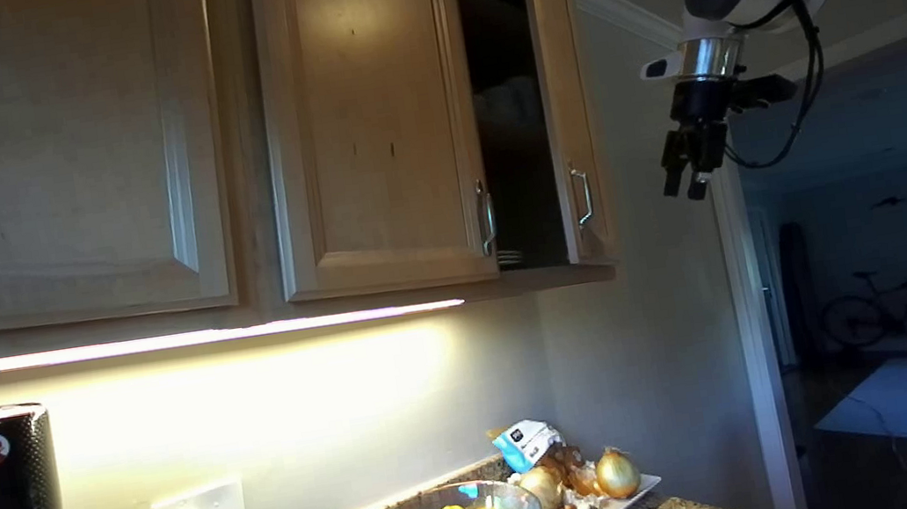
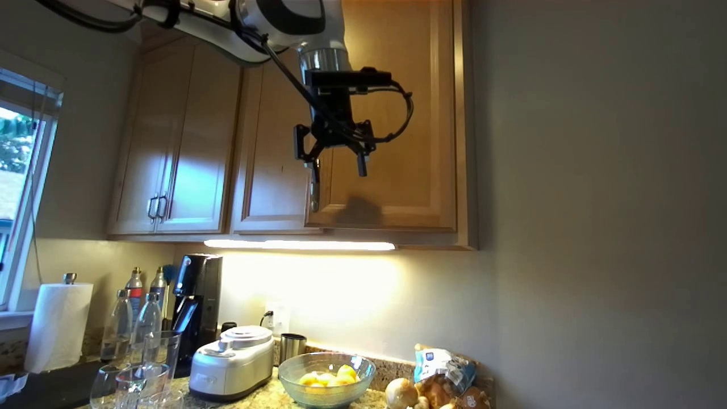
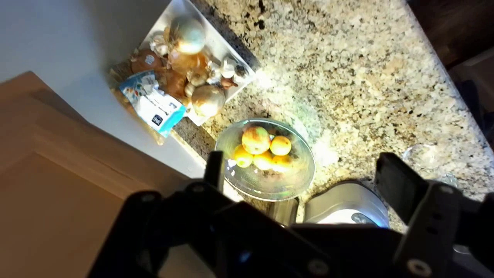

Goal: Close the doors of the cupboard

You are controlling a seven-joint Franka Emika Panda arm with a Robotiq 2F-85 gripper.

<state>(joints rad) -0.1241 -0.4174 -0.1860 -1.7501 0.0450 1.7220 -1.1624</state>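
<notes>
The light-brown cupboard (image 1: 540, 273) hangs above the counter. One of its doors (image 1: 372, 115) looks shut or nearly so, its silver bar handle (image 1: 488, 219) at the lower edge. The other door (image 1: 567, 114) stands partly open, seen narrow, with its handle (image 1: 583, 196). A dark gap between them shows shelves and pale dishes (image 1: 507, 100). In an exterior view the open door (image 2: 392, 187) overlaps the other door (image 2: 272, 170). My gripper (image 1: 686, 191) hangs pointing down, apart from the open door. In the wrist view the gripper (image 3: 301, 156) is open and empty; a wooden panel (image 3: 58, 216) shows lower left.
Below are a glass fruit bowl (image 2: 326, 392), onions (image 2: 401, 393) in a white tray (image 1: 654, 482), a white appliance (image 2: 233, 363) and glasses (image 2: 142, 380). A separate wooden cabinet (image 1: 49, 152) adjoins. A wall (image 2: 602, 199) stands beside the cupboard.
</notes>
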